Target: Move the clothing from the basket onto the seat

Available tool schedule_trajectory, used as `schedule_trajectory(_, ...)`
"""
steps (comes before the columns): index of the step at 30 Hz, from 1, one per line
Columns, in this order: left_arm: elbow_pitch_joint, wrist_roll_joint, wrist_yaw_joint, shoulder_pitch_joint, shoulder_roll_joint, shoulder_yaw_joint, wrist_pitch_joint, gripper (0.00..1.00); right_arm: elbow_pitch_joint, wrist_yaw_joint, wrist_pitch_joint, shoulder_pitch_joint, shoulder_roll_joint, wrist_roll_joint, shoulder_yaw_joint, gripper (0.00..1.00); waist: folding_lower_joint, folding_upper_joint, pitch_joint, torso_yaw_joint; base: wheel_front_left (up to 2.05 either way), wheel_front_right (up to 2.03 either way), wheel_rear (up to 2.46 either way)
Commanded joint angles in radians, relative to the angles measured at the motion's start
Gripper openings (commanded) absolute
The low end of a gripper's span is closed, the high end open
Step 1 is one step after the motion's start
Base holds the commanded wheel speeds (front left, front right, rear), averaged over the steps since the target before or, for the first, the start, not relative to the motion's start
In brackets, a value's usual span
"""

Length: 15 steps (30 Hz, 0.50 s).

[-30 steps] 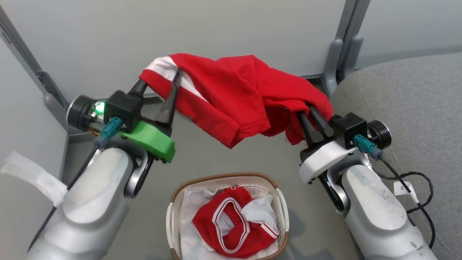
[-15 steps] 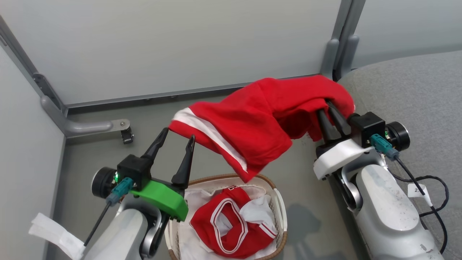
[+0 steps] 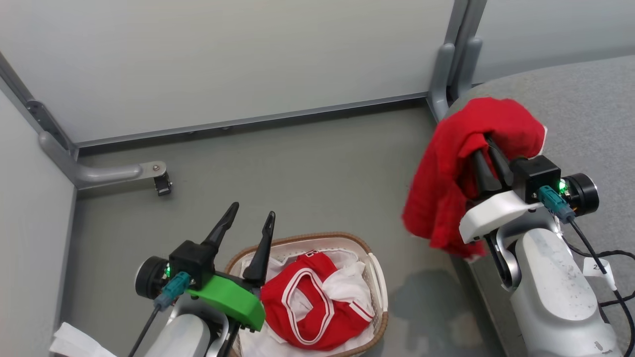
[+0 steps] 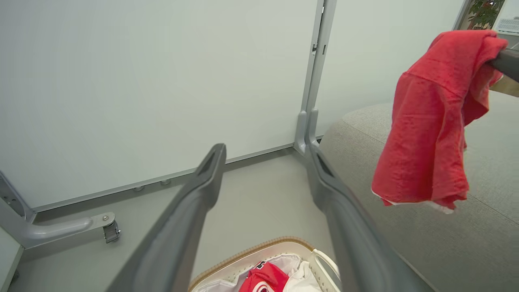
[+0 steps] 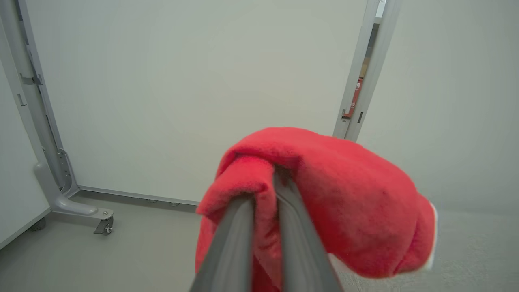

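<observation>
The right gripper (image 3: 488,156) is clenched on the garment (image 3: 446,193), which drapes over its fingertips and hangs down on its left in several crumpled folds. The seat (image 3: 585,109) lies under and ahead of the fingers, so the coming move turns on going forward and down. Most of the cloth hangs at the seat's left edge, not over its middle. In the left wrist view the hem seems to hang clear of the cushion, though I cannot be sure. The left gripper (image 3: 252,212) stands spread and empty, fingers pointing up and away. The basket (image 3: 322,236) is just to its right and below, and the second garment (image 3: 307,307) lies bunched inside, so this arm is nearer to it. The right fingertips are buried in cloth, and the basket's near side is cut off
</observation>
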Motion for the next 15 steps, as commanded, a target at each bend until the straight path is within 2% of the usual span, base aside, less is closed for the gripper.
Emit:
schedule_trajectory(1, -0.004, 0.008, -0.009, 0.022, -0.005, 0.004, -0.004, 1.00, -0.006, -0.001, -0.005, 0.017, -0.004, -0.010, -0.004, 0.00, 0.0000, -0.0001, 0.004, -0.011, 0.00, 0.00, 0.00)
schedule_trajectory(9, -0.012, 0.061, -0.030, 0.047, -0.033, 0.018, -0.004, 1.00, -0.023, -0.001, -0.005, 0.022, -0.004, -0.018, -0.024, 0.00, 0.0000, -0.0001, 0.026, -0.065, 0.00, 0.00, 0.00)
schedule_trajectory(15, -0.019, 0.091, -0.042, 0.034, -0.043, 0.028, -0.003, 1.00, -0.042, -0.001, -0.005, -0.001, -0.004, -0.015, -0.031, 0.00, 0.0000, -0.0001, 0.066, -0.140, 0.00, 0.00, 0.00)
